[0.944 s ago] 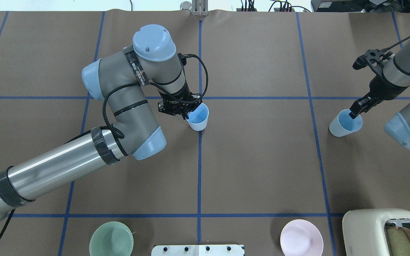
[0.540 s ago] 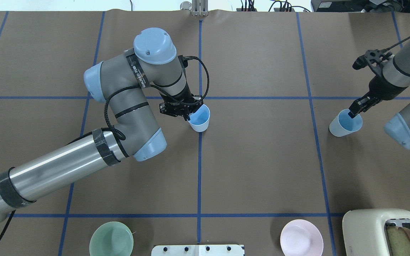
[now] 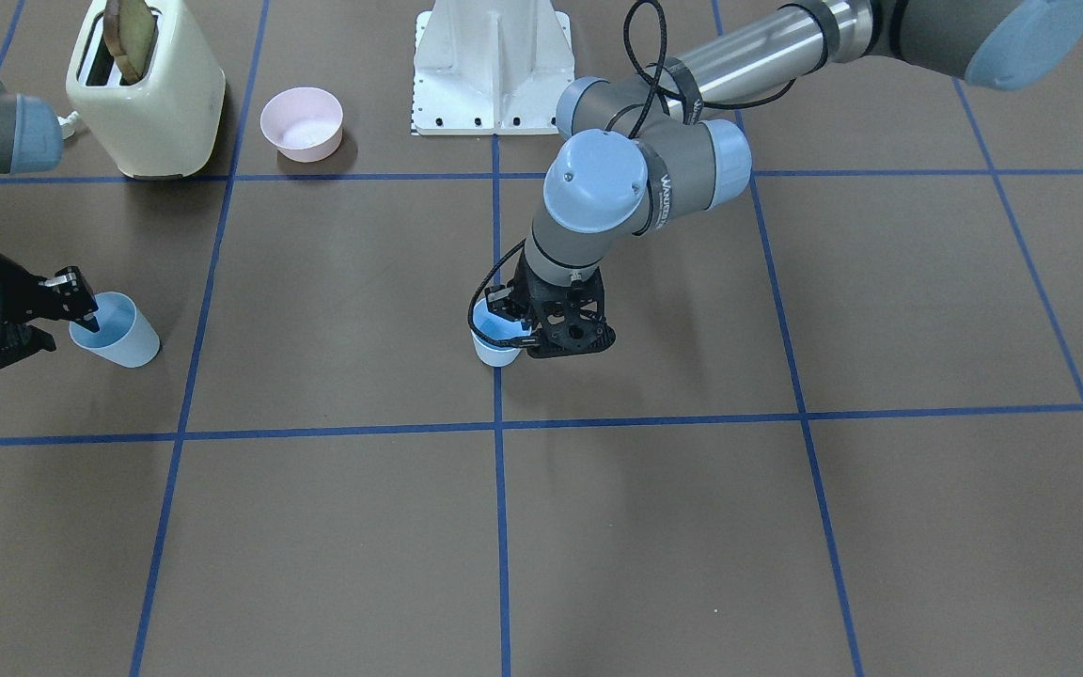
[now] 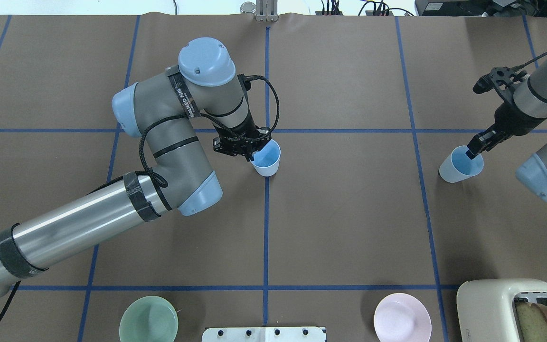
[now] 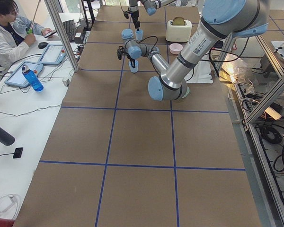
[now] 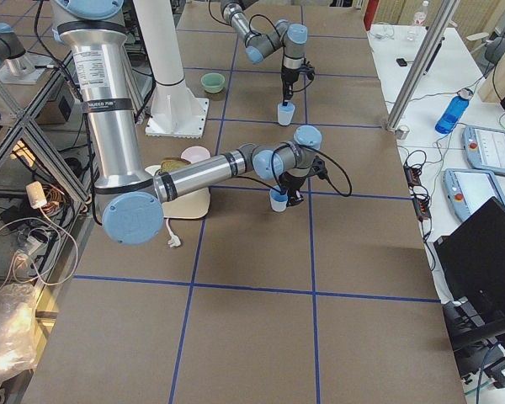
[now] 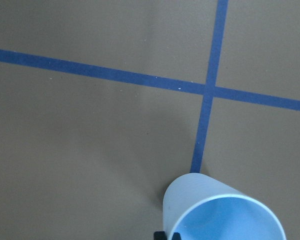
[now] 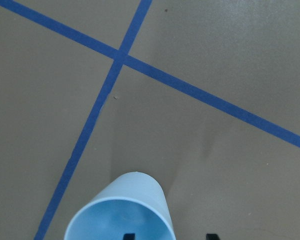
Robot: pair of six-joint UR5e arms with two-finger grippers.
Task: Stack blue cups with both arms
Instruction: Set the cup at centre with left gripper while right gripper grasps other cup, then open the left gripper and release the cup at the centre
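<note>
One blue cup [image 4: 268, 164] stands near the table's middle on the blue tape line. It also shows in the front view [image 3: 493, 346] and the left wrist view [image 7: 225, 215]. My left gripper [image 4: 250, 153] is shut on its rim, one finger inside and one outside. The second blue cup [image 4: 458, 168] stands upright at the right; it also shows in the front view [image 3: 120, 331] and the right wrist view [image 8: 121, 210]. My right gripper [image 4: 471, 150] is open and straddles its rim, its fingertips wide apart, one inside the cup.
A green bowl [image 4: 148, 319], a pink bowl [image 4: 402, 317] and a cream toaster [image 4: 511, 308] with toast stand along the near edge by the white base [image 4: 264, 334]. Blue tape lines cross the brown table. An operator sits beyond the far edge.
The left arm and its cup have come down slightly. The right arm's wrist has edged slightly right; its cup has stayed where it was.
</note>
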